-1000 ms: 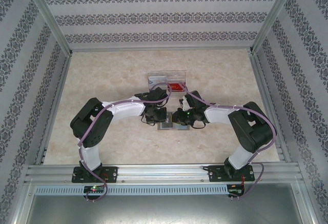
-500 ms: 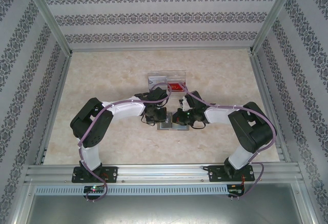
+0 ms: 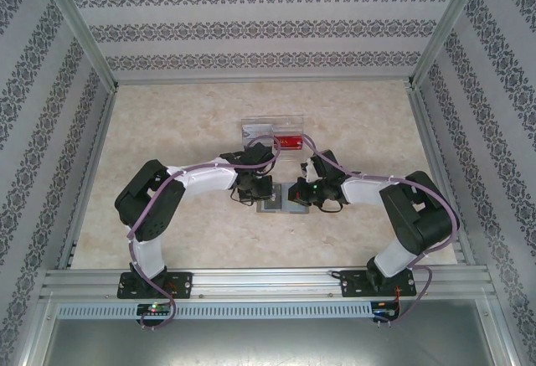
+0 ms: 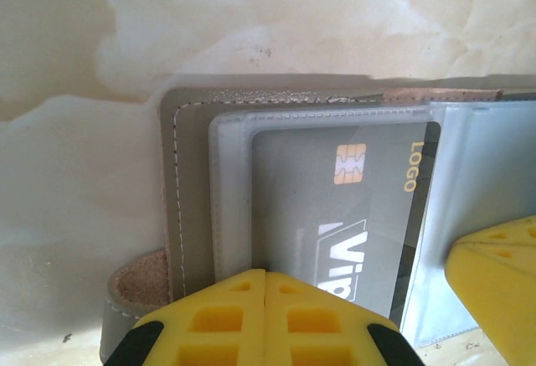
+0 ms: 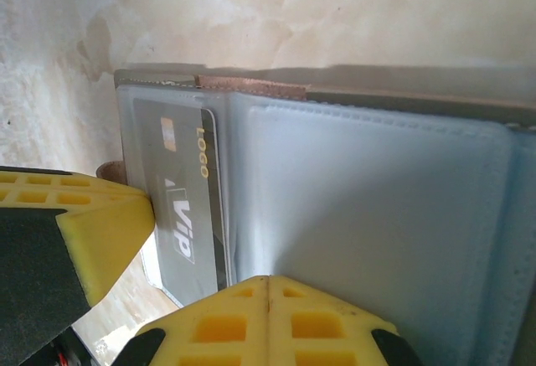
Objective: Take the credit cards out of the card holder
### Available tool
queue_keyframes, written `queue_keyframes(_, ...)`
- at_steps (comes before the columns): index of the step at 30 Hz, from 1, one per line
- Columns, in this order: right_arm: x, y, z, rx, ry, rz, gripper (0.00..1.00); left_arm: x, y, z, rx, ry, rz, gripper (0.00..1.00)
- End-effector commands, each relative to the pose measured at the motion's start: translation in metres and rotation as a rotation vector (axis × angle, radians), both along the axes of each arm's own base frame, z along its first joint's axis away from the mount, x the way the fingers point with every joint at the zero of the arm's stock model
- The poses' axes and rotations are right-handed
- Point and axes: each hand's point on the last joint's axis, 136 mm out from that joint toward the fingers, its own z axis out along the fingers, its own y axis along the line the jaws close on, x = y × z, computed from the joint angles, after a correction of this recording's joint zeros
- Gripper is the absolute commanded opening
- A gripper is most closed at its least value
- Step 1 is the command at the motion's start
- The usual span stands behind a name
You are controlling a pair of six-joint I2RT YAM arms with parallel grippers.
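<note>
**Extraction step: grey card [image 4: 335, 215] not yet out of the card holder [image 4: 191, 215]**

From the top camera we see the card holder lying open on the table [image 3: 167, 115], in front of the clear box [image 3: 272, 123]. A red card [image 3: 289, 141] already lies in that box. The left gripper [image 3: 254, 190] and right gripper [image 3: 303, 194] meet over the holder from either side. Its two leaves spread left and right, so we judge its long axis to run across the table.

In the left wrist view, the left gripper's yellow fingers are pressed together at the near edge of the holder, and we see nothing pinched between them. The grey card sits in a clear sleeve, long side running up the picture and chip at the far end. A thin strip of it shows past the sleeve's inner edge, toward the fold.

In the right wrist view, the right gripper's fingers are also pressed together, over the pale blue-grey leaf.

We judge the next move calls for one gripper to hold the holder down. The other must open, catch that exposed strip and draw the card sideways toward the fold.
</note>
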Motion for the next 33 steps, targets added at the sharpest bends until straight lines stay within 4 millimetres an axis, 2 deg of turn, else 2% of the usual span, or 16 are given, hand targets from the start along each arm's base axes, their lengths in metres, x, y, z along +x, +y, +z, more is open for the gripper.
queue_keyframes(1,0.003,0.005,0.016,0.026,-0.044,0.021,0.00,-0.006,0.002,-0.001,0.022,0.001,-0.016,0.02)
queue_keyframes(6,0.004,0.010,0.024,0.027,-0.065,0.041,0.06,0.001,0.002,0.021,0.015,-0.049,-0.017,0.05)
queue_keyframes(9,0.003,0.014,0.023,0.019,-0.069,0.054,0.08,0.003,0.004,0.025,0.028,-0.060,-0.018,0.05)
queue_keyframes(17,0.000,0.007,0.013,-0.026,-0.059,0.041,0.10,-0.005,0.008,0.003,0.060,-0.011,-0.036,0.03)
queue_keyframes(20,0.000,0.005,0.010,-0.033,-0.052,0.038,0.10,-0.007,0.004,-0.003,0.044,0.004,-0.042,0.03)
queue_keyframes(26,-0.002,0.001,0.000,-0.055,-0.022,0.026,0.11,-0.009,-0.007,-0.009,0.024,0.015,-0.057,0.03)
queue_keyframes(33,-0.002,0.001,-0.001,-0.055,-0.018,0.024,0.13,-0.010,-0.010,-0.010,0.022,0.019,-0.060,0.03)
